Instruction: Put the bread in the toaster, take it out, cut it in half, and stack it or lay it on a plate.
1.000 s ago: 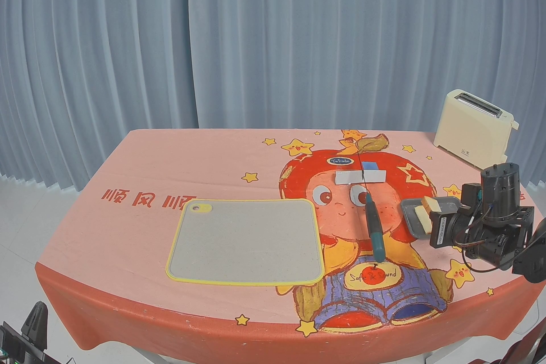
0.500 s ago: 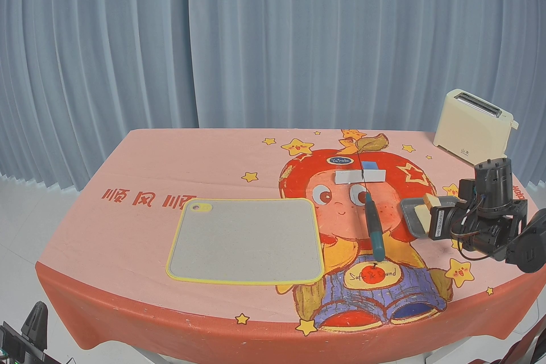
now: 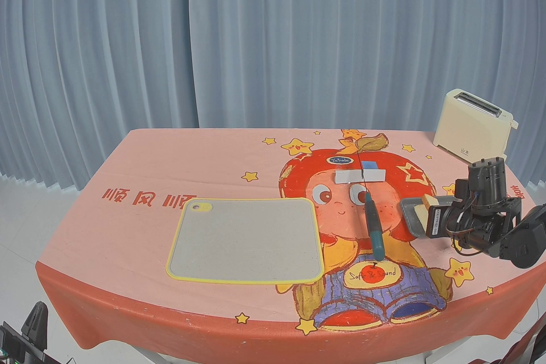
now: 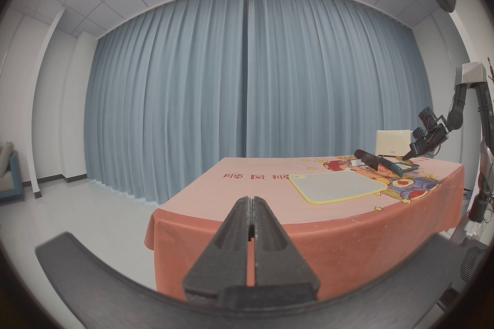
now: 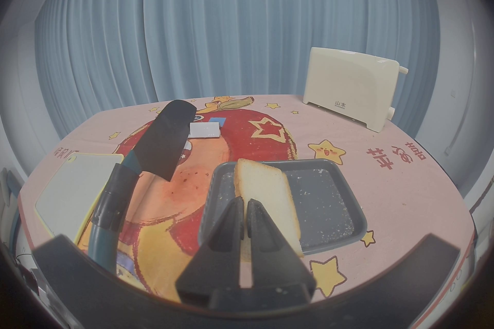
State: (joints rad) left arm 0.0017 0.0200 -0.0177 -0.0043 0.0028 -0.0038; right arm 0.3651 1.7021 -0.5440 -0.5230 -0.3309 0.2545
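Observation:
A slice of bread [image 5: 267, 194] leans tilted in a dark grey tray [image 5: 329, 206] near the table's right edge. My right gripper [image 5: 245, 206] is shut just in front of the slice's near edge, with nothing between its fingers. In the head view the bread [image 3: 429, 201] and tray [image 3: 408, 210] lie just left of that gripper [image 3: 432, 217]. The cream toaster [image 3: 475, 132] stands at the back right, its slot empty. My left gripper [image 4: 252, 206] is shut, hanging low off the table's left front corner.
A grey cutting board with a yellow rim [image 3: 245, 240] lies at centre left. A knife with a teal handle [image 3: 373, 226] lies between the board and the tray, blade pointing away. A white card with a blue piece [image 3: 360, 176] sits beyond it.
My right arm has drawn away from the table's front edge and slightly left, closer to the tray. The bread, knife and board have not moved.

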